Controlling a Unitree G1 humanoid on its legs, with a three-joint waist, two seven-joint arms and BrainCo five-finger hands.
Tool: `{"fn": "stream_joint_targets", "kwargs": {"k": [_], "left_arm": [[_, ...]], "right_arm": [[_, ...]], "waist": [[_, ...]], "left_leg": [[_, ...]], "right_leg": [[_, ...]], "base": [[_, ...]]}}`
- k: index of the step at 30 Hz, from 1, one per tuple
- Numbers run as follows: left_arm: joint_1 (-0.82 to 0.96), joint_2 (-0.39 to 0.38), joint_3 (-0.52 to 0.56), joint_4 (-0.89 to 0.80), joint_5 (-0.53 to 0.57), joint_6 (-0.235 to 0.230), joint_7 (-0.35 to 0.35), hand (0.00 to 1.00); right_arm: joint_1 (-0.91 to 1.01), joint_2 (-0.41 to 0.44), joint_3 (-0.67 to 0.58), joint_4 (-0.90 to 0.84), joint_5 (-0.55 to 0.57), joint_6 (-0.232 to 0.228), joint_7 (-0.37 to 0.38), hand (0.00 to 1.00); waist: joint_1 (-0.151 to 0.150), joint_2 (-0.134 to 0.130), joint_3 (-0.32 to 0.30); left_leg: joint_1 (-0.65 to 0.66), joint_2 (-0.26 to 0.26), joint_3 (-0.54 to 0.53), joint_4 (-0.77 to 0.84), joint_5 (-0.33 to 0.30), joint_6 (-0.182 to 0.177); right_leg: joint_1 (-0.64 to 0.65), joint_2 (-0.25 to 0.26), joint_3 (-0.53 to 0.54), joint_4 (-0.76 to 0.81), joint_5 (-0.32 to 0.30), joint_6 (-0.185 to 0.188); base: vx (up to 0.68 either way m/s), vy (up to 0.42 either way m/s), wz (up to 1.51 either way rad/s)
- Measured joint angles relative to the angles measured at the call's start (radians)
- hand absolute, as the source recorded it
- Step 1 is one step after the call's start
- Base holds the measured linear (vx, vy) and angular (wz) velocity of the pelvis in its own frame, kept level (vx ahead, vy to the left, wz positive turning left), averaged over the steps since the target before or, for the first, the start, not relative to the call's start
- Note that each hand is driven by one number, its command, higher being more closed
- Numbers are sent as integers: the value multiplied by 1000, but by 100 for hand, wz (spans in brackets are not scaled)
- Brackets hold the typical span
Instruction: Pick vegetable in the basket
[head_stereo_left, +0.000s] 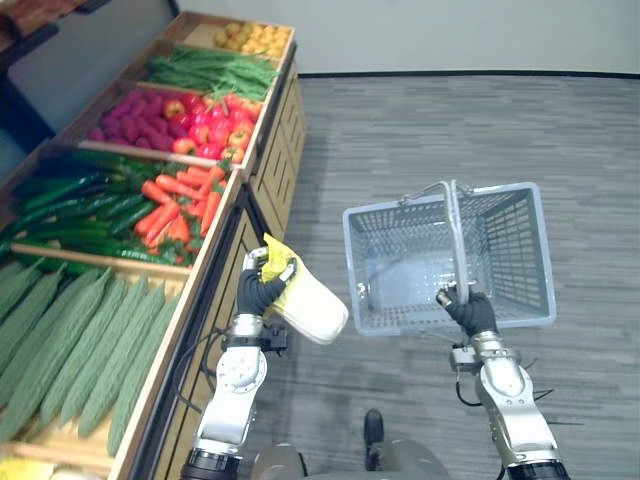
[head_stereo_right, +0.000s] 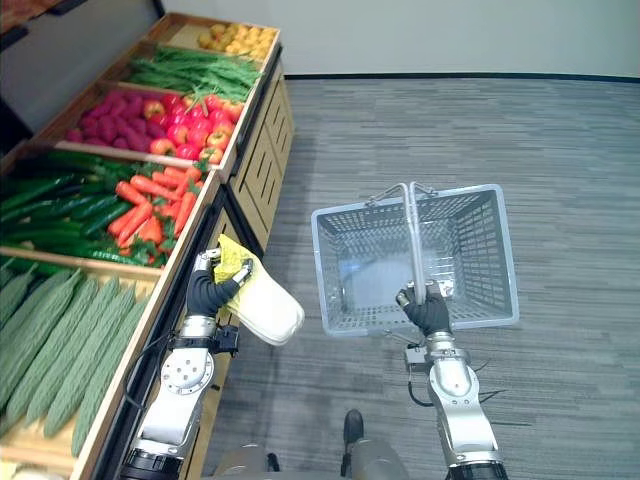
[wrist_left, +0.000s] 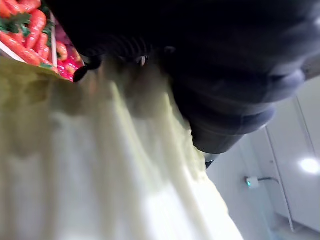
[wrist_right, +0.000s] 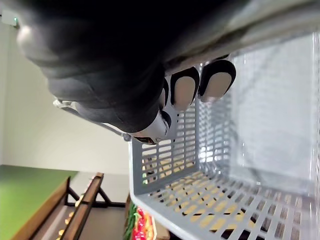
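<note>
Holds a pale cabbage (head_stereo_left: 312, 312) aloft in the left robot hand (head_stereo_left: 260, 287), fingers curled round its leafy yellow end, just beside the basket (head_stereo_left: 522, 250), not yet inside. Grips the basket's handle (head_stereo_left: 456, 228) with the right robot hand (head_stereo_left: 470, 312). Probably light, soft-leaved, bruisable; firmer white end likely safer.
</note>
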Motion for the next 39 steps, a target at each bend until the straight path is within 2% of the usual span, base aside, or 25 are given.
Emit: {"fn": "stream_joint_targets", "kwargs": {"k": [1,4,8,12,15,16,24,33,39], "left_arm": [[-27,11,-26,23,12,2,-7,100],[-76,29,-64,51,32,12,-15,100],[-147,48,-116,116,85,21,-29,100],[-194,51,-176,206,164,35,-50,100],[-212,49,-207,291,215,48,-52,100],[-219,48,-211,318,228,58,-59,0],[-225,49,-220,423,295,97,-70,0],[-229,28,-231,418,297,101,-70,0],[-143,-2,-218,283,199,85,-70,0]], "right_arm": [[19,7,-1,0,18,0,11,100],[36,7,14,0,61,13,37,100],[46,6,56,-6,112,27,97,100],[67,6,101,-51,154,27,129,100],[71,9,143,-75,189,27,144,100],[73,10,160,-80,208,27,146,100],[134,15,237,-104,346,30,187,100],[141,18,254,-111,344,34,205,100],[162,53,214,-111,283,44,159,100]], "waist": [[-2,-9,-3],[-6,-10,-4],[-20,-11,-4],[-32,-15,-5],[-51,-16,-5],[-54,-18,-5],[-53,-48,-2],[-53,-51,-3],[-50,-52,-4]], "left_leg": [[18,-17,21,-35,8,12],[60,-42,60,-85,20,29],[100,-55,91,-137,21,31],[113,-58,110,-161,21,31],[127,-59,123,-180,21,31],[131,-60,130,-184,21,32],[134,-59,142,-193,21,32],[131,-63,138,-204,23,34],[142,-74,117,-212,28,43]], "right_leg": [[-1,-16,17,-8,4,11],[-7,-32,55,-8,1,33],[-8,-37,87,-8,-5,43],[-8,-43,113,-23,-4,45],[-7,-41,128,-27,-4,46],[-8,-39,134,-28,-4,46],[-13,-37,146,-32,-4,46],[-19,-41,135,-32,-4,46],[-1,-52,115,-32,-11,57]], "base": [[114,174,-28],[113,148,-30],[67,92,-23],[38,57,-15],[21,27,-15],[5,25,-14],[-9,4,-4],[-4,0,1],[-31,2,11]]}}
